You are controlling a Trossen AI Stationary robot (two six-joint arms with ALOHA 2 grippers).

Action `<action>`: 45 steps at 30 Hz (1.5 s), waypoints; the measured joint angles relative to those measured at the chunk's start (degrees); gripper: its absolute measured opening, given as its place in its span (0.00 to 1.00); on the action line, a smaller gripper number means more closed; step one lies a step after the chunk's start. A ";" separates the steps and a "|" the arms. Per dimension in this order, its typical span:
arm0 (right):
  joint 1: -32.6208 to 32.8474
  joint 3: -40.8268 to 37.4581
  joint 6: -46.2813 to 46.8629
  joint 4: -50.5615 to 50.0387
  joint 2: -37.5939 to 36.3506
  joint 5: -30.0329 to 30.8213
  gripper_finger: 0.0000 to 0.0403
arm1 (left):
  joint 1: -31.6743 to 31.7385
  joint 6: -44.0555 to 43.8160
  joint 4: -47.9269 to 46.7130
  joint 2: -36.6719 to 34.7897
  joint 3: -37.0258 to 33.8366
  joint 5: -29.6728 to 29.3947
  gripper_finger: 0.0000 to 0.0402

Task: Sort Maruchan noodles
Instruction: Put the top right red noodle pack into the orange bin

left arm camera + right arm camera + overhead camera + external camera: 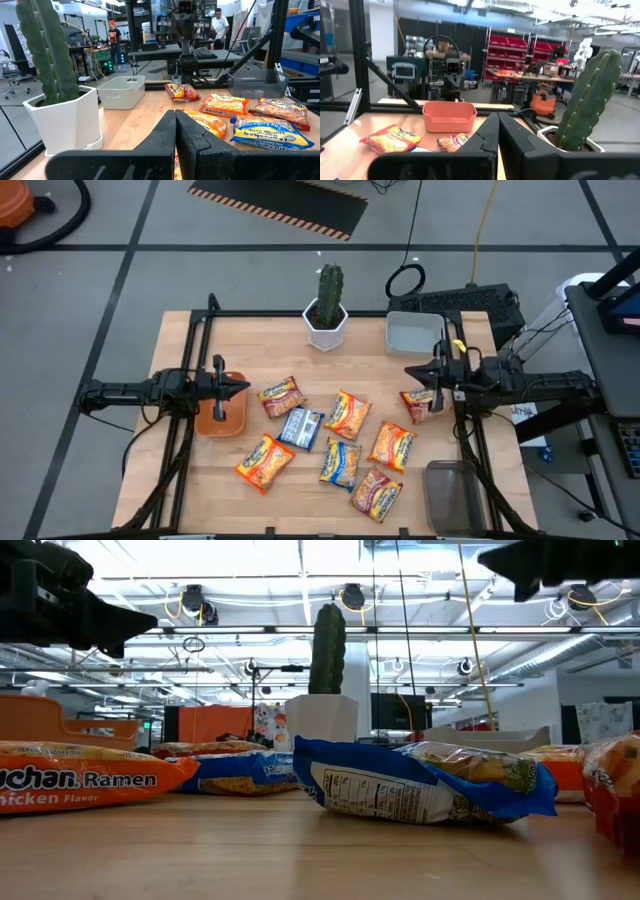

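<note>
While the high view lays out the whole light wooden worktop (200, 480), both dark arms are at its sides with nothing held. The left pincer (243, 388) sits at nine o'clock above the orange plastic bin (221, 418), its fingers pressed together; the right pincer (410, 371) sits at three o'clock, fingers likewise closed, just beside a red-orange packet (418, 403).

The Maruchan noodles, glossy flat ramen packets (345, 413), lie scattered across the middle and the six o'clock half of the worktop. Most lie askew: the orange one near seven o'clock (265, 462) has its long axis running from seven to one o'clock, and the blue packet at centre (301, 428) lies roughly along twelve to six.

The high view shows the clear plastic bin (456, 496) at five o'clock from above, the pale grey tray (415, 332) at one o'clock, and the green cactus in a white hexagonal pot (327, 308) at twelve.

From table height the low view shows a blue packet (425, 783) with its printed back facing the camera, and the lettering on an orange chicken packet (85, 780).

Across the worktop the left wrist view takes in two people (219, 22) standing in the room behind; the right wrist view shows red shelving (507, 52) far off.
</note>
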 joint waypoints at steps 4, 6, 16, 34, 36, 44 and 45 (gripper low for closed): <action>0.02 8.04 0.00 -5.09 5.45 0.00 0.00 | -0.02 0.00 0.02 0.01 -0.02 0.00 0.00; 0.02 12.34 0.00 -6.11 8.27 -0.04 0.00 | 0.00 -0.02 0.02 0.02 -0.02 0.00 0.00; -0.01 30.45 7.57 -23.44 19.27 2.98 0.00 | 0.00 0.00 0.04 0.01 -0.01 0.00 0.00; -8.84 41.48 18.69 -37.56 21.92 -4.33 0.00 | -0.02 0.00 0.09 0.00 0.00 0.00 0.00; -9.76 41.48 21.43 -37.04 22.50 -7.56 0.00 | -0.01 -0.01 0.07 0.00 0.00 -0.02 0.00; -10.64 41.59 25.08 -36.57 24.34 -11.35 0.00 | 0.05 -2.46 0.56 0.00 -0.02 -3.25 0.00; -10.93 41.92 24.48 -36.88 24.69 -12.10 0.00 | 0.05 -4.49 0.57 0.00 -0.02 -4.36 0.00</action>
